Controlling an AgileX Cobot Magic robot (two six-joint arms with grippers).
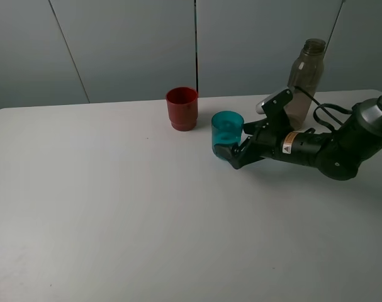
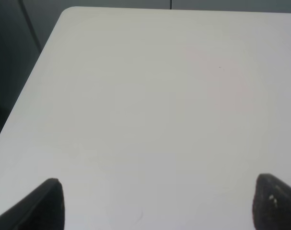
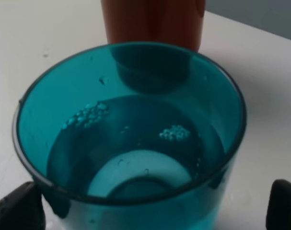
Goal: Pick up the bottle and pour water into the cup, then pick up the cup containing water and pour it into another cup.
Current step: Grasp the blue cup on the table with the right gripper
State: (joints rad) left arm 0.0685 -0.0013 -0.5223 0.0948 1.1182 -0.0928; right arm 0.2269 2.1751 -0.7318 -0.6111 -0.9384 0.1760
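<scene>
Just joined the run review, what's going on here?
The right end effector straddles the teal cup, which holds some water and stands on the table. Its jaws are open, with a gap showing on one side. The bottle stands upright behind the arm, and the red cup stands upright just beyond the teal one. The left end effector hangs open over the table.

We see the right gripper [image 1: 231, 150] spread either side of the cup [image 1: 227, 129], with a sliver of table [image 1: 115, 220] showing past one finger. Just beyond stands the red cup [image 1: 182, 108], apart from it and barring the way straight ahead. The bottle [image 1: 304, 78] crowds in behind the right arm. Left and front we have open surface, where the left gripper [image 2: 157, 203] hangs, jaws wide.
</scene>
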